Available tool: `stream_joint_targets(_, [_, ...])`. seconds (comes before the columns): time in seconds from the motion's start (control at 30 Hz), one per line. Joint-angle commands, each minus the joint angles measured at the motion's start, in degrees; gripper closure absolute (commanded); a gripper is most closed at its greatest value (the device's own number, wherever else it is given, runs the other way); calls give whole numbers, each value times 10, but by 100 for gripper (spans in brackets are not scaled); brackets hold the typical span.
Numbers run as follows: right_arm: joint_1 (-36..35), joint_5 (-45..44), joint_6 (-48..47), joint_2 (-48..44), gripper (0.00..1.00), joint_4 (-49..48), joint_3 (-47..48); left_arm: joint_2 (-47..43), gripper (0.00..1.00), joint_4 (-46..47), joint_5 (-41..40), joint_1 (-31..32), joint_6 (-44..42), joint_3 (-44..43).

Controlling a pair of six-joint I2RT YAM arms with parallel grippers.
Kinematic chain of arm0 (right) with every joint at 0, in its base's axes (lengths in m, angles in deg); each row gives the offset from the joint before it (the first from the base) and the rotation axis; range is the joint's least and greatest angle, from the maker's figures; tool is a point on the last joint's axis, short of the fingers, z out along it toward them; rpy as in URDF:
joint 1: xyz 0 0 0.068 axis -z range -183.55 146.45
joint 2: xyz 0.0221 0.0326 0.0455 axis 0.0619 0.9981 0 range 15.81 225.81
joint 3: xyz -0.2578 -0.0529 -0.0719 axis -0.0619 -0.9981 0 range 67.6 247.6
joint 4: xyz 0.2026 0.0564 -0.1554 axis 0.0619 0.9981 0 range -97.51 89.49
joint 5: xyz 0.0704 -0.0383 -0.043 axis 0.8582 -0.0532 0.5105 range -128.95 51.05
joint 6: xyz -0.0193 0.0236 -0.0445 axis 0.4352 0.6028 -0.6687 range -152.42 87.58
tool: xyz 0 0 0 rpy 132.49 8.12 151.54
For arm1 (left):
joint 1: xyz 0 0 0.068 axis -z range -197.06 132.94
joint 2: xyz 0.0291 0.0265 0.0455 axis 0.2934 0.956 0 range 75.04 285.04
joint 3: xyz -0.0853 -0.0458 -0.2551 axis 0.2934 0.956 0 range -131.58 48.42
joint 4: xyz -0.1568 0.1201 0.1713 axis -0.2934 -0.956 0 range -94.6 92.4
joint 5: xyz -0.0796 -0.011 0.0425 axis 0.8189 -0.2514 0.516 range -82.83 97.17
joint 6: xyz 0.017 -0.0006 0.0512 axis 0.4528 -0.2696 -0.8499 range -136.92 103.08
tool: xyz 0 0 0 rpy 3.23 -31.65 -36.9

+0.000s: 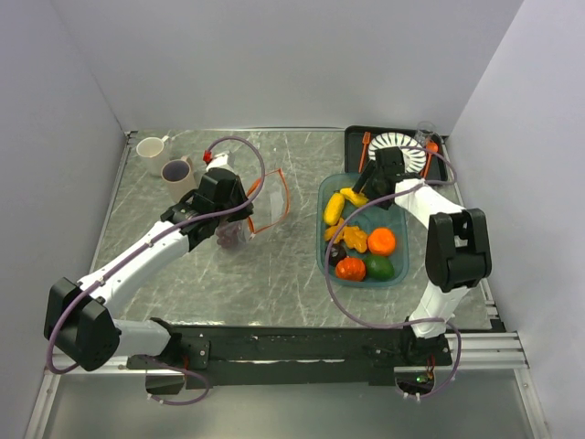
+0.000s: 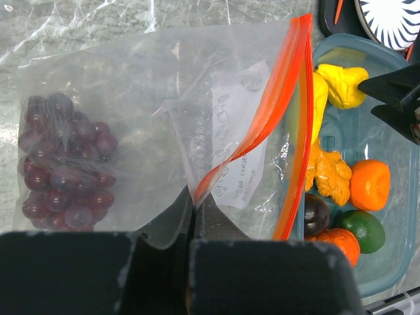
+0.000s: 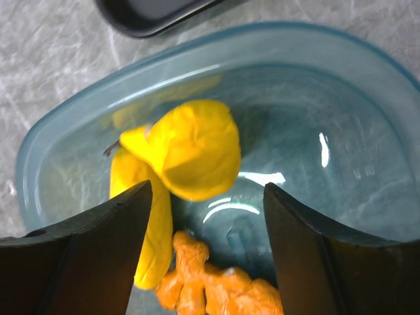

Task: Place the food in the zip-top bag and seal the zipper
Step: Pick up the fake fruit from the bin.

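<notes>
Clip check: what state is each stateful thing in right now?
zip-top bag, mouth open, one edge gripped
zipper, unsealed
grapes, inside the bag
left claw, shut on the bag
right claw, open, poised over the yellow fruit
yellow fruit, lying in the teal tray, not gripped
teal tray, lidless, holding other toy food

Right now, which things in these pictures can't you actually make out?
- Left wrist view: the label on the zip-top bag is too small and blurred to read.
- Top view: the grapes are blurred by bag plastic and partly covered by the left arm.
- Right wrist view: the orange food below the open right claw is cut off by the bottom edge.
- Top view: the right arm hides part of the plate.
</notes>
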Motion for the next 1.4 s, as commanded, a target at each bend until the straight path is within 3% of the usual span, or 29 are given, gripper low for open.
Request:
stream_joint_targets(0.0, [7, -2, -4, 29, 28, -11, 36, -18, 99, 12, 11, 1, -12, -18])
stream_joint_targets(0.17, [10, 35, -2, 37, 33, -44, 17, -20, 99, 12, 12, 1, -8, -14])
stream_joint_targets(0.33, [15, 53, -3, 52, 52, -45, 19, -19, 99, 8, 12, 1, -7, -14])
stream_joint_targets(0.5, [15, 58, -7, 19, 79, -61, -4, -20, 99, 10, 11, 1, -9, -14])
stream_joint_targets(0.63, [15, 59, -12, -8, 82, -60, -24, -15, 99, 10, 16, 1, -9, -16])
stream_joint_targets(0.7, [15, 58, -12, -23, 89, -62, -30, -15, 99, 8, 17, 1, -10, -16])
stream_joint_targets(1.03, [15, 62, 5, -125, 91, -111, -119, -22, 99, 7, 9, 1, -14, -20])
stream_joint_targets(1.37, [5, 108, 0, -238, 91, -96, -144, -11, 99, 10, 16, 1, -16, -30])
